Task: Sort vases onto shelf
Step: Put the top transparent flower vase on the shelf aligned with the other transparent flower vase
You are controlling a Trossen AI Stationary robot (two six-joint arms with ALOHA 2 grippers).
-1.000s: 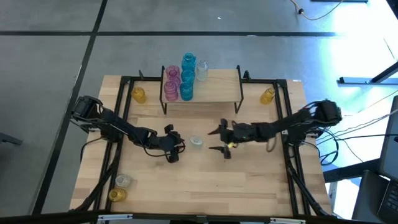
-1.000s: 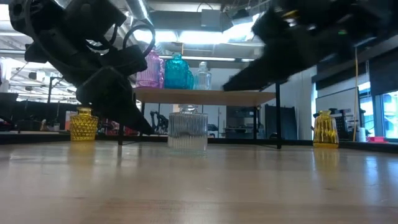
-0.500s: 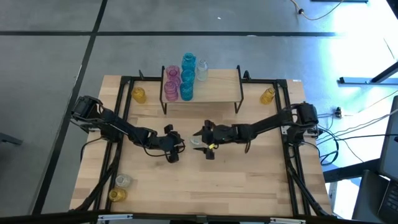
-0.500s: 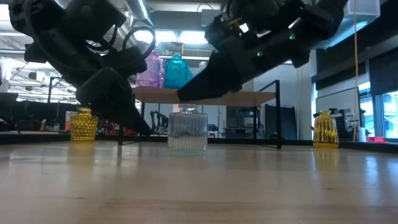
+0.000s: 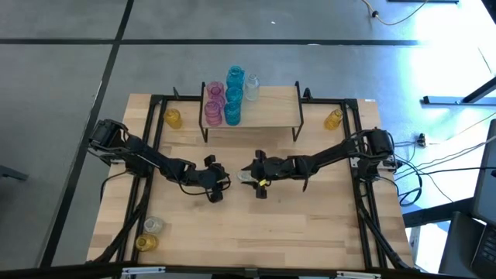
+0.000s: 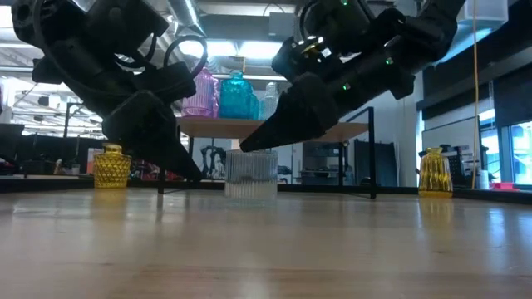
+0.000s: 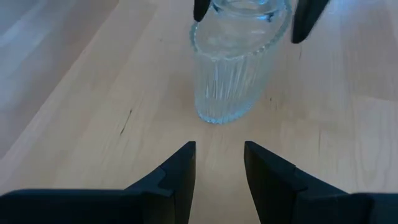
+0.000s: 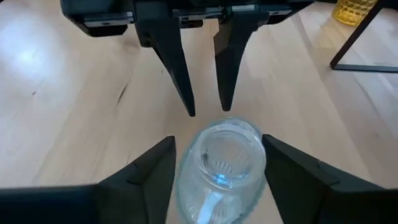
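A clear ribbed vase point(image 5: 245, 177) stands upright on the table's middle, resting on its base point(image 7: 221, 115). My right gripper point(image 8: 217, 140) reaches in from the table's right, closing on the vase's upper part. My left gripper point(image 7: 219, 149) is open just left of the vase, fingers pointing at it, with nothing between them. The shelf point(image 5: 271, 108) stands at the far middle of the table. It carries pink vases point(image 5: 213, 105), teal vases point(image 5: 234, 93) and a clear vase point(image 5: 252, 85). My right gripper has the clear vase's shoulder and neck point(image 8: 186, 155) between its two fingers point(image 8: 158, 165), one on each side. The fingers slant down from the table's right. The vase stands upright with its base point(image 6: 251, 195) on the table.
Yellow vases stand on the table at the far left point(image 5: 172, 118) and far right point(image 5: 333, 118). A yellow vase point(image 5: 146, 242) and a clear vase point(image 5: 153, 225) stand at the near left corner. A black frame point(image 5: 151, 139) runs along the table's sides.
My right gripper has gone toward the table's left and down to the clear vase. Its fingers have come to the vase's two sides and closed in on it. The vase has stayed where it was.
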